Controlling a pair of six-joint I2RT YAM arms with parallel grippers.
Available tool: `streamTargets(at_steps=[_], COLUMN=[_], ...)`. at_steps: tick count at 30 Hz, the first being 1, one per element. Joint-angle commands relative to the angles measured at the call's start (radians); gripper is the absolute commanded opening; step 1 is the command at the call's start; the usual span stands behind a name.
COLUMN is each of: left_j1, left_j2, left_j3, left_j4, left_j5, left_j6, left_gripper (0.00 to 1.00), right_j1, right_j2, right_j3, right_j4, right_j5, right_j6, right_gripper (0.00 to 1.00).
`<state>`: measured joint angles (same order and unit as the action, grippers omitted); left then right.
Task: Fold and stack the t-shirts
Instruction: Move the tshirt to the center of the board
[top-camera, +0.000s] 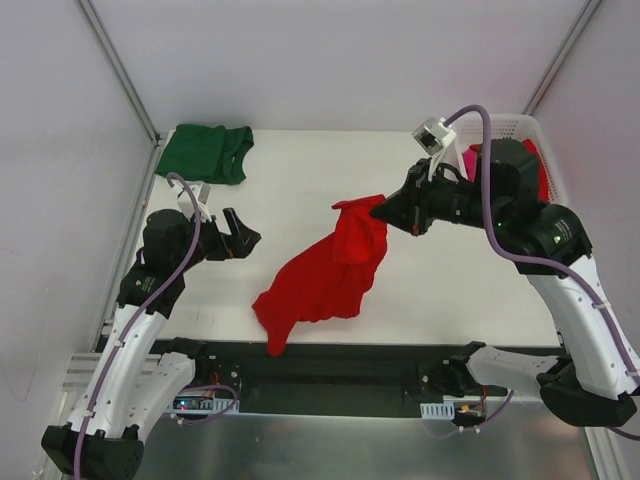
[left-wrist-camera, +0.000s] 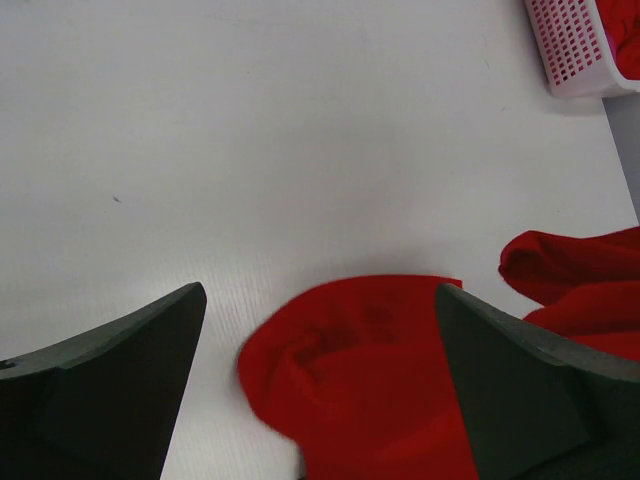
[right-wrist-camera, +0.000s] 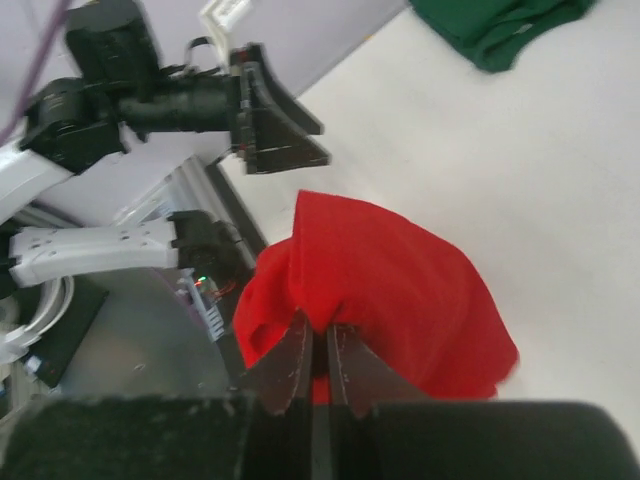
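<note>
Right fingers clamped on red t-shirt: one end lifted, rest trailing to the near edge of the surface, centre. Left fingers spread wide, holding nothing, just beside it. Green t-shirt at far left corner; white basket at far right corner.

Red t-shirt crumpled mid-table, one end raised; green t-shirt folded, far-left corner.

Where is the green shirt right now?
The green t-shirt lies folded at the far left corner of the table, upper left in the overhead view. It is beyond the open left gripper and well apart from the red t-shirt.
</note>
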<state>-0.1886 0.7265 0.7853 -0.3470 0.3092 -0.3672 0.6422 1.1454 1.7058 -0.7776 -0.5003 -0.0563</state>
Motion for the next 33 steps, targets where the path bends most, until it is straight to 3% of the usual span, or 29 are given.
streamTargets(at_steps=[1,5,9,11,12,13,15,18,21,27,31,33], left_j1=[0.003,0.001,0.001,0.001,0.001,0.001,0.001,0.000,0.000,-0.035,-0.132,-0.248], left_j2=[-0.027,-0.019,-0.010,-0.001,0.002,0.005,0.016,0.021,0.022,-0.015,-0.059,-0.071], left_j3=[-0.020,-0.027,-0.026,-0.024,-0.023,-0.023,-0.020,-0.014,0.002,-0.026,-0.070,-0.096], left_j4=[0.029,0.029,0.029,0.029,0.029,0.029,0.029,0.031,0.029,0.020,-0.020,-0.040], left_j5=[0.021,0.028,0.048,0.062,0.067,0.076,0.103,0.170,0.272,0.435,0.345,0.188], left_j6=[-0.029,-0.038,-0.038,-0.035,-0.032,-0.027,-0.021,-0.012,0.011,0.005,-0.025,-0.050], left_gripper=[0.99,0.99,0.99,0.99,0.99,0.99,0.99,0.99,0.99,0.99,0.99,0.99], right_j1=[0.002,0.001,0.001,0.001,0.001,0.001,0.002,0.002,0.004,0.005,-0.002,-0.013], right_j2=[-0.033,0.020,0.083,0.134,0.151,0.171,0.211,0.229,0.223,0.220,0.191,0.168], right_j3=[-0.008,-0.110,-0.300,-0.336,-0.348,-0.366,-0.377,-0.390,-0.388,-0.397,-0.419,-0.431], right_j4=[-0.017,-0.072,-0.032,-0.012,-0.006,0.000,0.006,0.015,0.023,0.028,0.043,0.052], right_j5=[0.302,0.667,0.753,0.755,0.750,0.740,0.733,0.764,0.816,0.899,0.944,0.939], right_j6=[-0.056,-0.094,-0.071,-0.047,-0.039,-0.033,-0.014,-0.001,0.004,0.033,0.085,0.096], right_gripper=[0.01,0.01,0.01,0.07,0.30,0.46,0.71,0.85,0.92,0.94,0.96,0.96])
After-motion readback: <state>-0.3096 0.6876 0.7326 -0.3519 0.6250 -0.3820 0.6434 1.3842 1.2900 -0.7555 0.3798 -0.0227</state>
